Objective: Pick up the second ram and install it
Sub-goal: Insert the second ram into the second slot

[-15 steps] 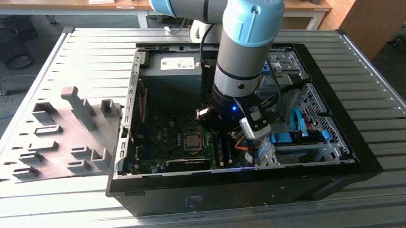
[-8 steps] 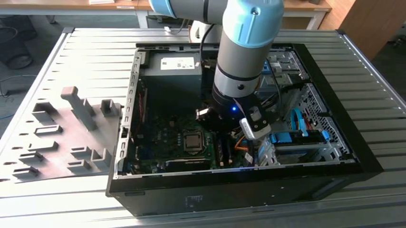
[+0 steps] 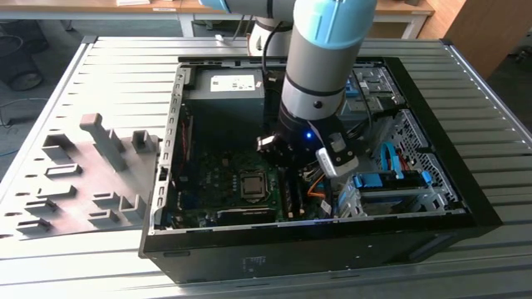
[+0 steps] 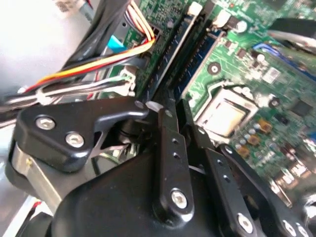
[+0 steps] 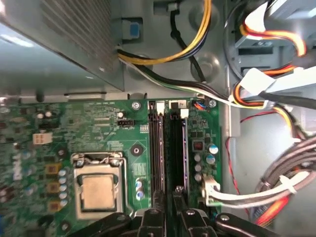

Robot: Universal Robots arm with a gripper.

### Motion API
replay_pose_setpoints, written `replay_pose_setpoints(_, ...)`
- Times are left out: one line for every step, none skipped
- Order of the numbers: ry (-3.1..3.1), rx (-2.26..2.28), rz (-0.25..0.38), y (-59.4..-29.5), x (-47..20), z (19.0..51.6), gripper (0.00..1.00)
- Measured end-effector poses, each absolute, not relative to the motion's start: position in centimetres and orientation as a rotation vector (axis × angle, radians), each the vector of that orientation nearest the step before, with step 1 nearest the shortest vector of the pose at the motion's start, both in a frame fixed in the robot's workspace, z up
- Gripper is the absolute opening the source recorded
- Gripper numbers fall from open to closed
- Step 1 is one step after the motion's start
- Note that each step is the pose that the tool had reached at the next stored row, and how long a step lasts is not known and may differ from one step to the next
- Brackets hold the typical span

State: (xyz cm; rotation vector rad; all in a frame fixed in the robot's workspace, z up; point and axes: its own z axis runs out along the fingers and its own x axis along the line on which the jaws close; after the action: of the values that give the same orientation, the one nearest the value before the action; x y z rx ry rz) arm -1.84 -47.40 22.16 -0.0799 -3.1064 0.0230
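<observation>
Arm (image 3: 320, 56): light blue upper shell, silver-grey cylindrical link, black wrist section with a small blue light. White-and-grey block mounted just beside the wrist. Gripper (image 4: 170, 118): matte black linkage bars with silver round-head screws at the pivots; black rounded housing behind

The open black computer case (image 3: 432, 212) lay on the ribbed metal table (image 3: 116, 68), the grey plastic holder tray (image 3: 75, 187) to its left in the exterior view. Inside, the silver square processor (image 5: 98, 191) sat beside the long memory slots (image 5: 168, 148), where the black gripper (image 5: 168, 217) hung, apparently over them.
</observation>
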Motion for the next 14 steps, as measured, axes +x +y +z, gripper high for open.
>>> replay_pose_setpoints(-3.106, -0.08, 0.023, -47.4, -1.8, 22.6, 0.21)
replay_pose_setpoints(-3.106, -0.08, 0.023, -47.4, -1.8, 23.1, 0.21)
replay_pose_setpoints(-3.106, -0.08, 0.023, -47.4, -1.8, 23.5, 0.21)
replay_pose_setpoints(-3.106, -0.08, 0.023, -47.4, -1.8, 24.0, 0.21)
replay_pose_setpoints(-3.106, -0.08, 0.024, -47.4, -1.8, 24.4, 0.19)
replay_pose_setpoints(-3.106, -0.08, 0.024, -47.4, -1.8, 24.9, 0.13)
replay_pose_setpoints(-3.106, -0.08, 0.025, -47.4, -1.8, 25.3, 0.13)
replay_pose_setpoints(-3.106, -0.08, 0.026, -47.3, -1.8, 25.8, 0.11)
replay_pose_setpoints(-3.106, -0.08, 0.027, -47.3, -1.8, 26.2, 0.11)
replay_pose_setpoints(-3.106, -0.08, 0.028, -47.2, -1.8, 26.6, 0.11)
replay_pose_setpoints(-3.106, -0.08, 0.027, -47.2, -1.8, 26.7, 0.11)
replay_pose_setpoints(-3.107, -0.08, 0.026, -47.2, -1.8, 26.7, 0.11)
replay_pose_setpoints(-3.107, -0.08, 0.025, -47.2, -1.8, 26.7, 0.11)
replay_pose_setpoints(-3.107, -0.08, 0.025, -47.2, -1.8, 26.7, 0.11)
